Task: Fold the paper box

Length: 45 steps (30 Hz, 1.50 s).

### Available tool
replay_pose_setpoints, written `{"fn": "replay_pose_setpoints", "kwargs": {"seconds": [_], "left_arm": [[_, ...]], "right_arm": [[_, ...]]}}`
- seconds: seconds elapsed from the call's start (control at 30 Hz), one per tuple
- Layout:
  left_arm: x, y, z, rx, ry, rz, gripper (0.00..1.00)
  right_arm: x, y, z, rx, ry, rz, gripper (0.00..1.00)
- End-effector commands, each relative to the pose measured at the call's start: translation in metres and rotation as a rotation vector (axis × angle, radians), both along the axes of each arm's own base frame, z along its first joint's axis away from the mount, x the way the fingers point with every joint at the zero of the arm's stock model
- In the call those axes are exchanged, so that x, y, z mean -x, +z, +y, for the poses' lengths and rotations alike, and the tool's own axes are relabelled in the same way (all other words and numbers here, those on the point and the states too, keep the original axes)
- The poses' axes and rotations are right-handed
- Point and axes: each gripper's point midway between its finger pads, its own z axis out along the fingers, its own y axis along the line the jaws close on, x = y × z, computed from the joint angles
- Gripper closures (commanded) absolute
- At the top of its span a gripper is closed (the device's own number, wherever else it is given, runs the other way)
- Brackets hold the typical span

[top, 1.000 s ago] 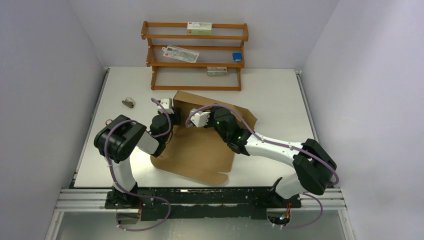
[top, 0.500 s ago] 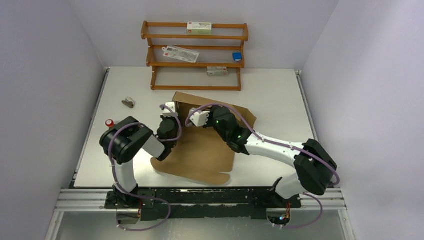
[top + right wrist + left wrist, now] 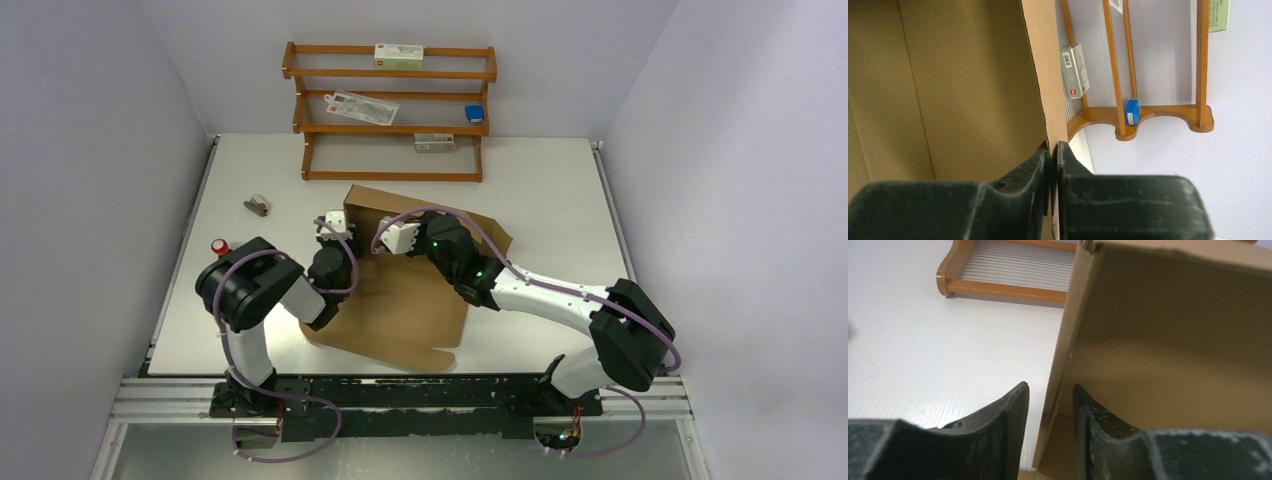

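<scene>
The counter is presenting a flat white surface, matte, with fine parallel ribbing showing in the left wrist view. Pale grey walls are enclosing it on the left, far and right sides. A metal rail is running along the near edge, carrying both arm bases.

A wooden rack is standing against the far wall. A white and green packet is lying on its top shelf. A clear packet and a small blue item are sitting on the middle shelf. A small white carton is sitting on the lower shelf.

A small grey-brown object is lying on the left part of the counter, well apart from the rack. A red-capped item is sitting near the left edge, just beside the left arm.

The paper box is lying near the middle of the counter, between the two arms. Its base panel is resting flat, and its far panel is standing raised.

The left tool is standing with its jaws apart, one finger on each side of the raised panel's left edge, with a gap showing.

The right tool is pinching the top edge of the raised panel, its jaws closed on the cardboard.
</scene>
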Motion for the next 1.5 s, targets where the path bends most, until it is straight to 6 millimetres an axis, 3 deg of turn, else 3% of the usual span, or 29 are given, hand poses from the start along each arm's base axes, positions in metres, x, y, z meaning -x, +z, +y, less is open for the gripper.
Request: {"fn": "replay_pose_setpoints", "kwargs": {"seconds": [0.0,0.23,0.3,0.4,0.77,0.87,1.0,1.17,1.3,1.47], "left_arm": [[0.011,0.042,-0.006,0.121,-0.066,-0.103,0.53],[0.036,0.050,-0.003,0.170,-0.129,-0.038,0.35],[0.043,0.051,-0.004,0.174,-0.150,0.004,0.33],[0.054,0.048,0.007,0.166,-0.127,0.081,0.27],[0.081,0.116,0.030,0.271,-0.143,0.085,0.10],[0.078,0.132,0.029,0.270,-0.173,0.114,0.07],[0.063,0.150,0.034,0.282,-0.206,0.126,0.06],[0.040,0.150,0.033,0.331,-0.260,0.193,0.07],[0.025,0.146,0.020,0.342,-0.325,0.246,0.10],[0.013,0.139,0.011,0.351,-0.360,0.288,0.11]], "right_arm": [[0.007,-0.013,0.001,0.004,0.013,0.052,0.85],[0.009,-0.003,0.002,-0.027,0.010,0.060,0.61],[0.011,0.000,0.000,-0.051,0.005,0.070,0.48],[0.016,0.006,-0.002,-0.098,-0.003,0.092,0.39],[0.039,0.046,-0.012,-0.522,-0.116,0.250,0.16],[0.042,0.052,-0.019,-0.682,-0.220,0.323,0.13],[0.052,0.045,-0.027,-0.887,-0.372,0.451,0.08],[0.057,0.033,-0.047,-1.123,-0.570,0.515,0.06],[0.055,0.021,-0.061,-1.264,-0.697,0.505,0.07],[0.051,0.011,-0.064,-1.373,-0.762,0.527,0.08]]}}
